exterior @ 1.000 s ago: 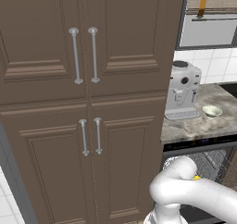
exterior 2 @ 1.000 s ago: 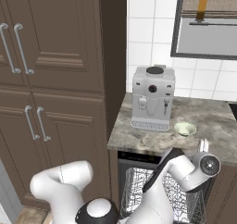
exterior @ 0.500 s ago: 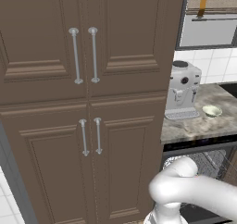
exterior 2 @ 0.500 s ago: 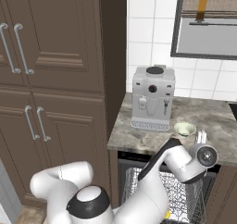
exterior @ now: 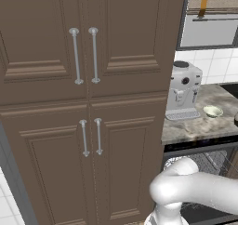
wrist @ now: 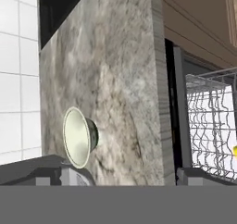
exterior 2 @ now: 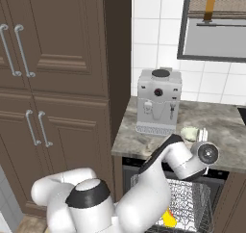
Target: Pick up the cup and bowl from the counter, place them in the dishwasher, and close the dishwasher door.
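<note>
Risen from the silver-grey wire rack (exterior 2: pixel 192 200), claw (exterior 2: pixel 202 136) now beside small cream-white bowl (exterior 2: pixel 189 132) on grey-brown stone tabletop (exterior 2: pixel 226 123), right of coffee machine (exterior 2: pixel 159 101); jaw state unclear. Best straddle rim squarely.

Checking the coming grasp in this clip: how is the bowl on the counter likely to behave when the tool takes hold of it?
The bowl looks rigid and small, so probably light. Its shallow flared wall narrows to a small foot, so a push at the rim might tip it or make it skate over the smooth stone counter. The thin rim suggests pinching one wall; the glossy surface could slip.
</note>
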Motion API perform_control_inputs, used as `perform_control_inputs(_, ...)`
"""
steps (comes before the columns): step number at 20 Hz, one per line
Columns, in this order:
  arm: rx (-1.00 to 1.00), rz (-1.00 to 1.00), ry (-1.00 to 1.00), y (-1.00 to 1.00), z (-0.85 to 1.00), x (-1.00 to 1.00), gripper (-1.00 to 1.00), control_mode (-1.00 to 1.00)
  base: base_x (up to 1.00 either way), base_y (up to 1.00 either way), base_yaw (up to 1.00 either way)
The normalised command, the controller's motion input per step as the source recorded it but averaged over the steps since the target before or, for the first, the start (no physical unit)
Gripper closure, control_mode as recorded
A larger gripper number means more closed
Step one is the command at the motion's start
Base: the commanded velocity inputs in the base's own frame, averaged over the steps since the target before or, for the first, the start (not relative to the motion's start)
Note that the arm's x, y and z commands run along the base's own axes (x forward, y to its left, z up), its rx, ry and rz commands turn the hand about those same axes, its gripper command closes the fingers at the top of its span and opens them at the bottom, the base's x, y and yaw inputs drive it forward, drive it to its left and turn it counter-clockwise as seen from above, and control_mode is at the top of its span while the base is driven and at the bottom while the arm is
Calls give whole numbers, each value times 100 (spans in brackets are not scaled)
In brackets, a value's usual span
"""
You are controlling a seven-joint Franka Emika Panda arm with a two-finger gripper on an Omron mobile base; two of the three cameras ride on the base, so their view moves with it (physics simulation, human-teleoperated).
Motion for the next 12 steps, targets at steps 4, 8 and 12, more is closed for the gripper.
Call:
perform_control_inputs(4, 0, 11, 0, 10, 4, 23, -100, -100, 0, 0, 0)
perform_control_inputs(8, 0, 8, 0, 6, 0, 33, -100, -100, 0, 0, 0)
perform_control_inputs(12, 0, 4, 0, 0, 0, 47, -100, -100, 0, 0, 0)
